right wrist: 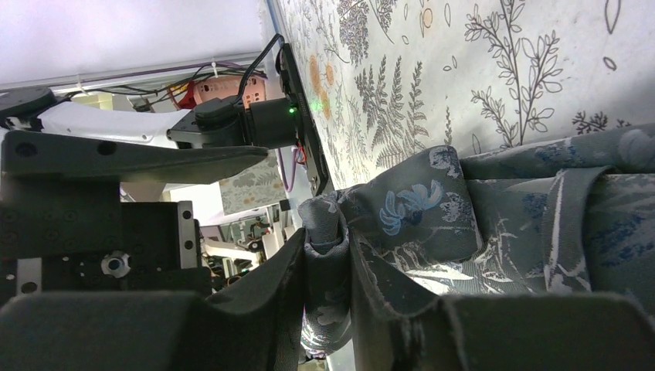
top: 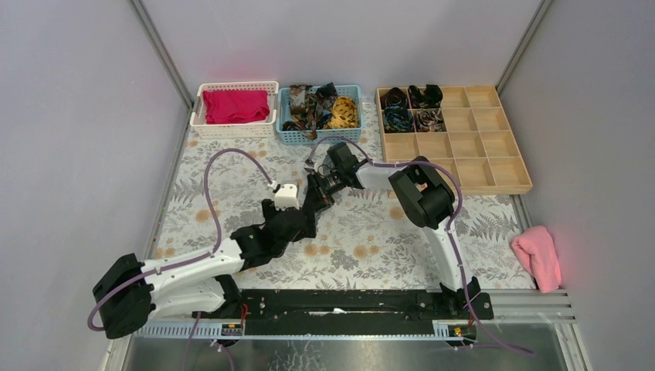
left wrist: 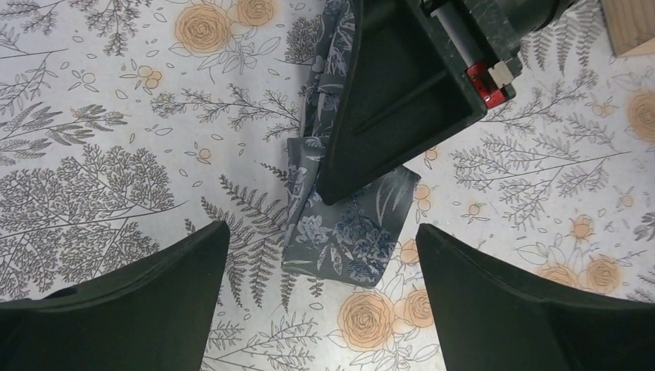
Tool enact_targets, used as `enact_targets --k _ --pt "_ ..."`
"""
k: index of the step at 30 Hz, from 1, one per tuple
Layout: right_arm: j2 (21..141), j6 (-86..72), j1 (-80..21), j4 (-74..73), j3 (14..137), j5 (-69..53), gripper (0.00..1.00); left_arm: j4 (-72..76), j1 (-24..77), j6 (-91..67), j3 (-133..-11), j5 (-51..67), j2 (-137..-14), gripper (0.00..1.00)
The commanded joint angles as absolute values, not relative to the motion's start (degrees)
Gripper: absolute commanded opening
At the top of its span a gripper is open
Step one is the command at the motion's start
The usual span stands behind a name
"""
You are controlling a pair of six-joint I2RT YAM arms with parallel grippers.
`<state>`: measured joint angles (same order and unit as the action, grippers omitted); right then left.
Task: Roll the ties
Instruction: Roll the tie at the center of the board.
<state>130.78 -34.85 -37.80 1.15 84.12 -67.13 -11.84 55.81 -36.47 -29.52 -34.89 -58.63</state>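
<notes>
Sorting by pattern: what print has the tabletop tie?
Pale flowers on the dark grey-blue fabric necktie; left wrist view.

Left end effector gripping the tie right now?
No, the left end effector is wide open, its jaws apart either side of the grey floral tie.

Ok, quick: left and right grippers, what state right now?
Left gripper: open, holding nothing.
Right gripper: closed on the grey floral tie.

grey tie (left wrist: pixel 344 241), blue floral print
</notes>
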Motion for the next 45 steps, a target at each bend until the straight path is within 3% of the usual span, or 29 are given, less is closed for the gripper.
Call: enact_targets --k 1,14,33,36,38,42,45 --pt "131.18 -36.16 -37.11 2.98 84.96 -69.39 0.31 -6.26 55.63 -34.17 -31.07 -34.5 -63.06 0.99" --pt "133.02 -41.67 -36.05 9.4 83.73 -72.28 0.3 -8.58 51.95 -30.78 -42.43 -33.58 -81.32 0.99" --pt "134.17 -42.17 -35.95 10.28 83.71 -71.76 0.29 -10.45 48.91 -31.93 -44.97 -29.22 -91.5 0.97" --pt "134.01 -42.36 -35.95 10.37 83.61 -71.72 0.29 -9.7 48.93 -32.35 -45.07 -28.58 -92.29 0.9" --pt "133.93 -42.32 -35.91 10.23 83.4 -71.5 0.28 -9.7 48.83 -32.3 -45.17 -28.39 -92.86 0.74" --pt "133.71 -41.88 -35.74 9.15 83.73 -70.83 0.28 -10.68 48.61 -32.95 -45.28 -27.31 -94.03 0.55" --pt "133.54 -39.64 -35.53 5.66 85.0 -69.03 0.33 -11.05 48.39 -33.12 -45.05 -24.98 -94.17 0.4"
